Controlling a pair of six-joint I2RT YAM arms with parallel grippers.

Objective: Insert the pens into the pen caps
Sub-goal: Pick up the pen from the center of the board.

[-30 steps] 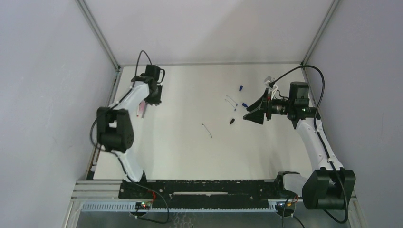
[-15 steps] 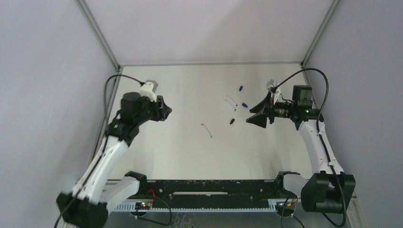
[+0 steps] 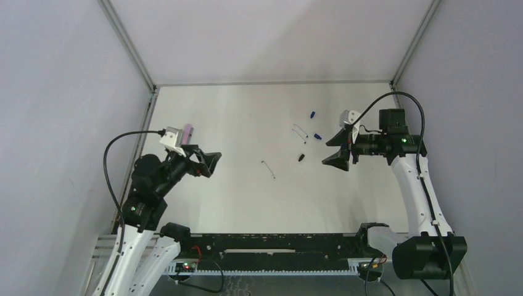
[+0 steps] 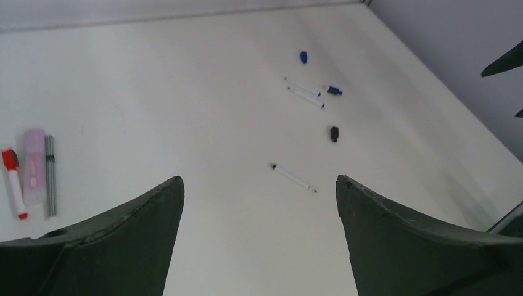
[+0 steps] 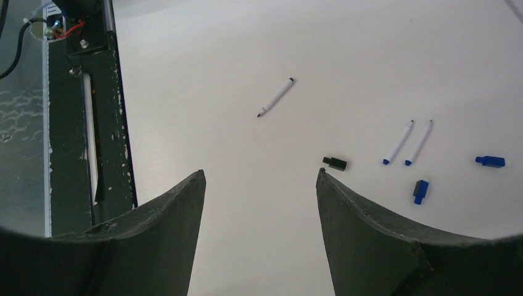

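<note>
A pink marker [image 4: 34, 166], a red pen [image 4: 13, 191] and a grey pen [image 4: 50, 176] lie side by side at the far left. A white pen with a black tip [image 3: 268, 168] [image 4: 293, 177] [image 5: 275, 97] lies mid-table. Two blue-and-white pens [image 4: 303, 92] [image 5: 408, 142] lie together near two blue caps [image 5: 420, 191] [image 5: 490, 161] and a black cap [image 3: 301, 157] [image 5: 335, 163]. My left gripper [image 3: 208, 164] [image 4: 259, 179] hangs open and empty above the table's left side. The right gripper [image 3: 325, 153] [image 5: 259, 172] is open and empty, just right of the black cap.
The black base rail [image 3: 265, 243] [image 5: 92, 123] runs along the near edge. Grey walls and metal frame posts [image 3: 126, 43] enclose the white table [image 3: 247, 111]. The right gripper's fingertips [image 4: 502, 61] show at the right edge of the left wrist view.
The left arm has risen and its gripper has opened, leaving the pink marker on the table. The right gripper drifted slightly nearer.
</note>
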